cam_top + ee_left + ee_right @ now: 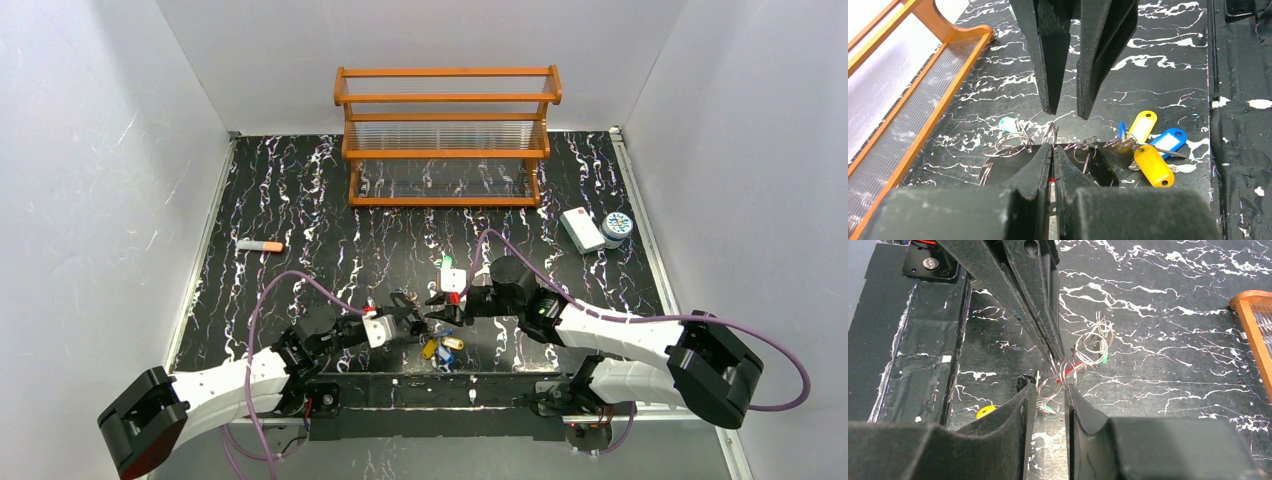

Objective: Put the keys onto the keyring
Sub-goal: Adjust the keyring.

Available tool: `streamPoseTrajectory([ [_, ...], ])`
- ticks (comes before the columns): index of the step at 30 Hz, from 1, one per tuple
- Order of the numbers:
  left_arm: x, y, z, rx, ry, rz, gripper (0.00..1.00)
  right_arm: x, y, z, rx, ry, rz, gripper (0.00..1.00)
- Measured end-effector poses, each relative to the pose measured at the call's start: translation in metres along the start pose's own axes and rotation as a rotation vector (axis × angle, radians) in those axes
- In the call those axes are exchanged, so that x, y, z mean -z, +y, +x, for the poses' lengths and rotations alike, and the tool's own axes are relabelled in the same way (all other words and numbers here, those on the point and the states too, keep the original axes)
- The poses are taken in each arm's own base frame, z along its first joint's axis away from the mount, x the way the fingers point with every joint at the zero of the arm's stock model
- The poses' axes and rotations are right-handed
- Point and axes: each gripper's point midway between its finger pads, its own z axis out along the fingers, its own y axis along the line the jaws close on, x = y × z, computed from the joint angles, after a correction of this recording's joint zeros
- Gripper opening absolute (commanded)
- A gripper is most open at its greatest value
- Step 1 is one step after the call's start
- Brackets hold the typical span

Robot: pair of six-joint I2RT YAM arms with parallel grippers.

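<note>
Left fingers [1030, 175]: clamped flat together, folks, with a thin silver loop of the keyring [1050, 134] nipped right at their tips and poking up past them.
Right fingers [1053, 60]: parted, a clear gap between them and nothing caught in it; their tips point straight at the left pair, near but apart.
Left gripper [412, 322]: low over the near middle of the table [300, 200], reaching toward the right.
Right gripper [438, 310]: head-on to it, coming in from the right side.
Keyring, right wrist view: a tangle of wire loops just ahead of the right fingertips, right at the left tips; which loop is which, cannot tell.
Keys [1153, 165]: two yellow tags and two blue ones lie on the table just beside the left fingers; a green one sits on their other side.
Keys, top view: bunched just nearer the bases than both grippers.
Far side: orange rack [447, 135] at the back, orange-tipped pen [260, 245] off left.
</note>
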Motion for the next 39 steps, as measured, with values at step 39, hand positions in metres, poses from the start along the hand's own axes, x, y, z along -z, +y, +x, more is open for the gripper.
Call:
streamPoseTrajectory([
  [39, 0.006, -0.001, -0.001, -0.160, -0.027, 0.019, 0.00, 0.003, -0.008, 0.010, -0.044, 0.028, 0.076, 0.64],
])
